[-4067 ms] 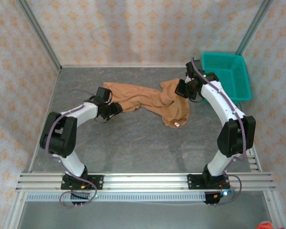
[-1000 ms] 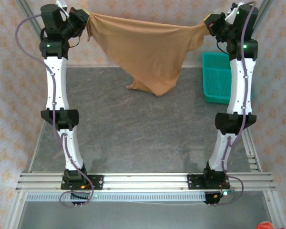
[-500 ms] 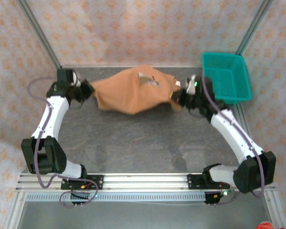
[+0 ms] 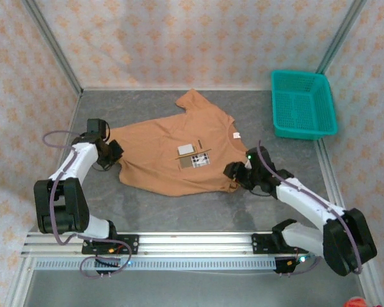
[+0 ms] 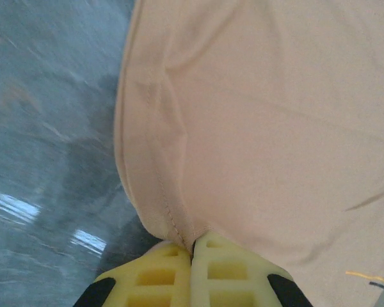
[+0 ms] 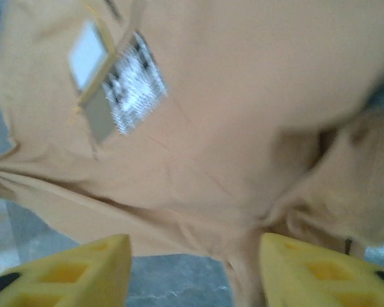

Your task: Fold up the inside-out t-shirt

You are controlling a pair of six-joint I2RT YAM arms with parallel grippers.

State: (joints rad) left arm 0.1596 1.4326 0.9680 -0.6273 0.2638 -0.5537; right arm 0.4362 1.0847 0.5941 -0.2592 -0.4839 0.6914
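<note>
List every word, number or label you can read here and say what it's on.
No text can be read.
White patch on the middle of the t-shirt: blank or too blurred to tell.
Printed grey patch beside it: markings too blurred to read.
Small white label at the collar: too small to read.

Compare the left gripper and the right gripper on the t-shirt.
Left gripper is shut, pinching the t-shirt by its seamed edge; right gripper is open, gripping nothing. Left gripper sits at the shirt's left edge, right gripper at its near right corner. Both have yellow fingers.
</note>
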